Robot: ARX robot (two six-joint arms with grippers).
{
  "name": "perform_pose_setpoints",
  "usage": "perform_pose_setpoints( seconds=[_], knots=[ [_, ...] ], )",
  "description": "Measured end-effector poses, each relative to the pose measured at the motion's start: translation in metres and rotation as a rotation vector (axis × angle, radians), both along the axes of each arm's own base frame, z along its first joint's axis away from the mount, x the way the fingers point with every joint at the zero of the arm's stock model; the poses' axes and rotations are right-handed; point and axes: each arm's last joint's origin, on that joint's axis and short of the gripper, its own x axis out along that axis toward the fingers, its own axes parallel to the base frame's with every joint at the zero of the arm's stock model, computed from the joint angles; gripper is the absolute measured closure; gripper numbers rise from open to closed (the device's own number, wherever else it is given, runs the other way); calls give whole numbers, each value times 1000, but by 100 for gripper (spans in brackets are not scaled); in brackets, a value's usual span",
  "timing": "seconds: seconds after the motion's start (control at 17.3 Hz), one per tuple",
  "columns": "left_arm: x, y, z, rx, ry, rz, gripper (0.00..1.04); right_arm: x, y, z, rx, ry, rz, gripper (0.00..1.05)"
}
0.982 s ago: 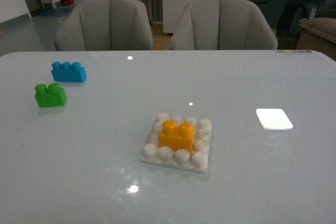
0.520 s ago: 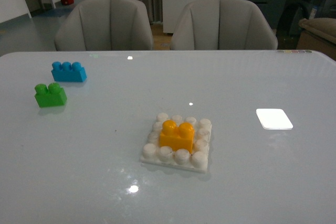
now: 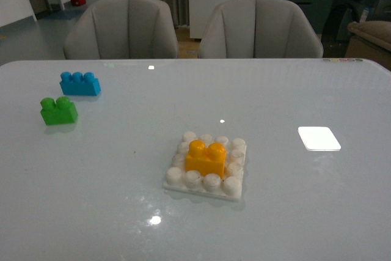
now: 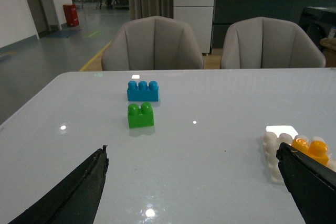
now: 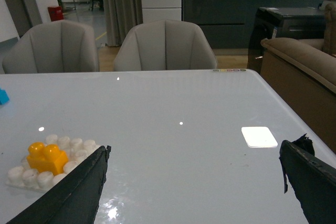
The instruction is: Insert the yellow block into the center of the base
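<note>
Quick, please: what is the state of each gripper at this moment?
Left gripper: open, holding nothing.
Right gripper: open, holding nothing.
The yellow block sits on the base.

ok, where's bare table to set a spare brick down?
Widest bare patch: to the right of the base. Also free between the base, which carries the yellow block, and the green brick. Tightest around the green and blue bricks.

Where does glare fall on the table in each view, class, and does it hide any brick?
Front view: a bright patch and small spots on the table, none on the yellow block. Left wrist view: spots near the green brick. Right wrist view: the same patch, bricks clear.
</note>
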Motion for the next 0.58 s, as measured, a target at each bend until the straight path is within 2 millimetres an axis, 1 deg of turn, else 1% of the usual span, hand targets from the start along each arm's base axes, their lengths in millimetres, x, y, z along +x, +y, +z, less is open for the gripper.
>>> perform_pose_setpoints(
  seconds=[0.58],
  knots=[
    [0,0,0,0,0,0,7,0,0,0,0,0,0,6]
  ],
)
